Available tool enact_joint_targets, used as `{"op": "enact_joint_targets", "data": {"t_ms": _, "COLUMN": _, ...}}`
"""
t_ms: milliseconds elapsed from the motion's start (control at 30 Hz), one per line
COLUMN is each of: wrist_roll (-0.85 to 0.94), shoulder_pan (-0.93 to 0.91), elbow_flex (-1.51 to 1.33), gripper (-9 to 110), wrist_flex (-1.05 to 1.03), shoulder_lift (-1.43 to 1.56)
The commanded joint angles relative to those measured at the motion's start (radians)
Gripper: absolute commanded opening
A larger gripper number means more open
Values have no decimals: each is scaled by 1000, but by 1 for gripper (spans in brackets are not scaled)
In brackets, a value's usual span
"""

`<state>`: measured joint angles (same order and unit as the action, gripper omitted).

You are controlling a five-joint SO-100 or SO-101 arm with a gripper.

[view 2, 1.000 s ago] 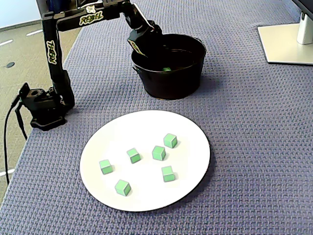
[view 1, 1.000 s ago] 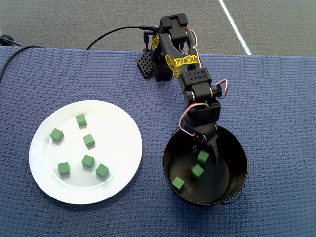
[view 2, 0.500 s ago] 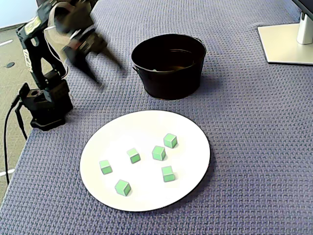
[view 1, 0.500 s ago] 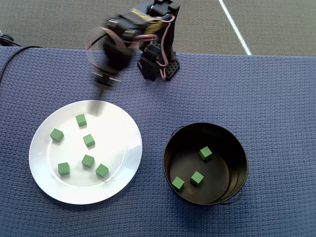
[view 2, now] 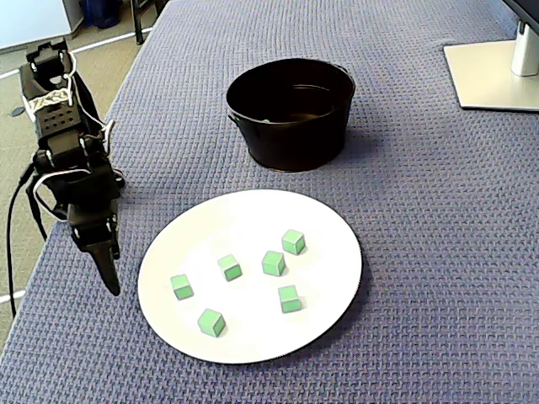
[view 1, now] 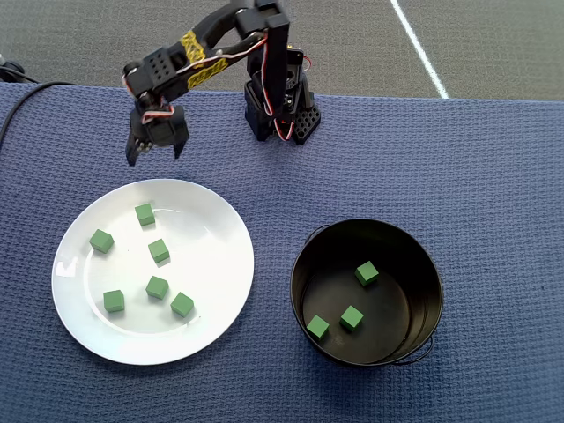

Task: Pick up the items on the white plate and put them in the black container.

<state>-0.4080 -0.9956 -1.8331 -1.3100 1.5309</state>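
Note:
Several small green cubes lie on the white plate [view 1: 211, 256] [view 2: 244, 219], among them one [view 1: 144, 214] nearest the arm and one [view 2: 293, 241] toward the container. The black container [view 1: 304, 264] [view 2: 290, 139] stands right of the plate in the overhead view. It holds three green cubes, one of them [view 1: 366, 273]; the fixed view hides them. My gripper [view 1: 154, 159] [view 2: 109, 282] hangs over the cloth just beyond the plate's rim. It points down, open, with nothing between its fingers.
The arm's base [view 1: 282, 110] [view 2: 67, 198] sits at the blue cloth's edge, with a black cable [view 1: 26, 88] running off beside it. A pale monitor foot [view 2: 493, 71] stands at the far corner. The table ends just behind the base.
The gripper left the container, where a cube it let go now lies, and swung across to the plate's rim, lowering there.

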Motion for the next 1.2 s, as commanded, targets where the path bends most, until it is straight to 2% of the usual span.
{"op": "enact_joint_targets", "data": {"t_ms": 0, "wrist_roll": -78, "shoulder_pan": 91, "elbow_flex": 239, "gripper": 28, "wrist_flex": -144, "shoulder_lift": -49}}
{"op": "enact_joint_targets", "data": {"t_ms": 200, "wrist_roll": -150, "shoulder_pan": 204, "elbow_flex": 403, "gripper": 33, "wrist_flex": -301, "shoulder_lift": -87}}
{"op": "enact_joint_targets", "data": {"t_ms": 400, "wrist_roll": -153, "shoulder_pan": 207, "elbow_flex": 325, "gripper": 31, "wrist_flex": -97, "shoulder_lift": -156}}
{"op": "enact_joint_targets", "data": {"t_ms": 633, "wrist_roll": -121, "shoulder_pan": 232, "elbow_flex": 403, "gripper": 30, "wrist_flex": -83, "shoulder_lift": -293}}
{"op": "enact_joint_targets", "data": {"t_ms": 900, "wrist_roll": -112, "shoulder_pan": 244, "elbow_flex": 368, "gripper": 32, "wrist_flex": 46, "shoulder_lift": -331}}
{"op": "enact_joint_targets", "data": {"t_ms": 1067, "wrist_roll": -98, "shoulder_pan": 250, "elbow_flex": 364, "gripper": 26, "wrist_flex": 44, "shoulder_lift": -345}}
{"op": "enact_joint_targets", "data": {"t_ms": 1167, "wrist_roll": -141, "shoulder_pan": 244, "elbow_flex": 328, "gripper": 14, "wrist_flex": 80, "shoulder_lift": -337}}
